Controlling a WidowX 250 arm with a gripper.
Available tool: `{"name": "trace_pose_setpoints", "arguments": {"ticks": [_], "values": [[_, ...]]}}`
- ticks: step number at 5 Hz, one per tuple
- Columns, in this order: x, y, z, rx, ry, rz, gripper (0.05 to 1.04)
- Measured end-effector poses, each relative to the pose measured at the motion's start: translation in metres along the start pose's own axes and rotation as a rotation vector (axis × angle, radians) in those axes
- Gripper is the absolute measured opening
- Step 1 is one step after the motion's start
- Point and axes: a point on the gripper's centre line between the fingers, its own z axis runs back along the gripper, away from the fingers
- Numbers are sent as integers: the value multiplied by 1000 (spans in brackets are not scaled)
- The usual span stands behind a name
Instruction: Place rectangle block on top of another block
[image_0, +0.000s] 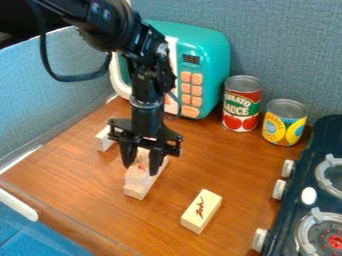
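The black gripper (141, 169) hangs at left centre, pointing down. Its two fingers stand apart on either side of a pale rectangular block (139, 171) with a red mark and appear shut on it. This block is over a longer light wooden block (139, 191) that lies slantwise on the table; whether the two touch is hard to tell. The fingers and the gripper body hide part of both blocks. Another rectangular block (201, 211), with red-brown writing on its top, lies flat on the table to the right and nearer the camera.
A small white block (104, 139) is behind the gripper to the left. A teal toy microwave (212, 70), a red can (242, 103) and a yellow-labelled can (284, 122) stand at the back. A dark toy stove (294, 192) borders the wooden table (237, 170) on the right.
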Motion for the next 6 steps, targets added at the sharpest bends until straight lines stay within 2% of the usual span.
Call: {"name": "trace_pose_setpoints", "arguments": {"ticks": [2,5,6], "values": [[14,10,-21,-1,-1,-1,534],[17,11,-26,-5,-11,27,534],[17,14,-26,15,-14,43,599]]}}
